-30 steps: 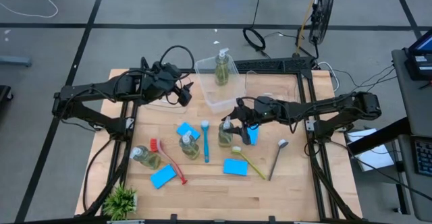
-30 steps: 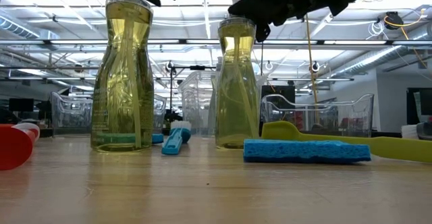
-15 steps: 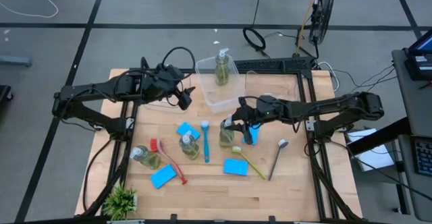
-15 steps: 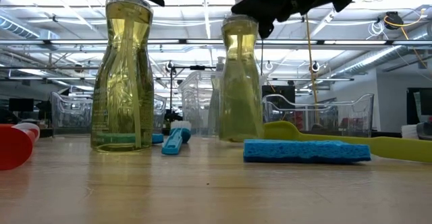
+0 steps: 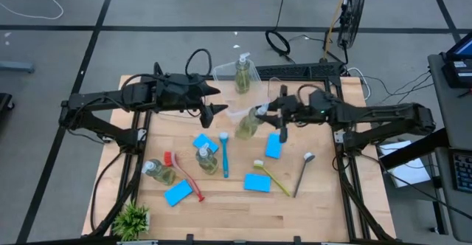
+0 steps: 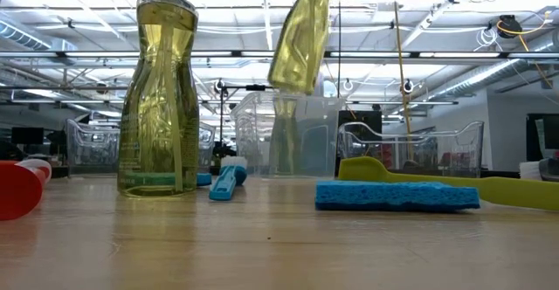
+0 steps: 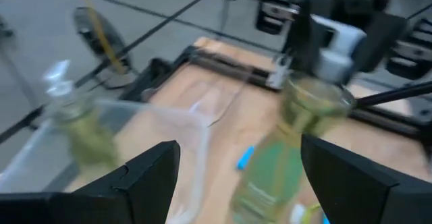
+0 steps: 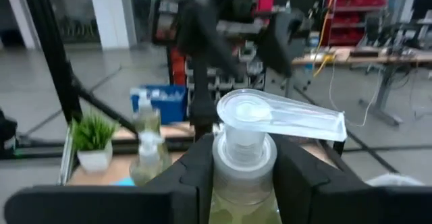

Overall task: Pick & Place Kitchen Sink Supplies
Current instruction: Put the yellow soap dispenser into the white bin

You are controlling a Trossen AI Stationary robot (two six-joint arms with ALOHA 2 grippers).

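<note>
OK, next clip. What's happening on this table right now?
The right end effector is shut on the neck of a soap bottle and holds it tilted in the air, clear of the table, beside the clear bin that already holds another bottle. The left end effector hangs open near that bin, holding nothing. Two more bottles, the blue sponges and the brushes lie on the table.
</note>
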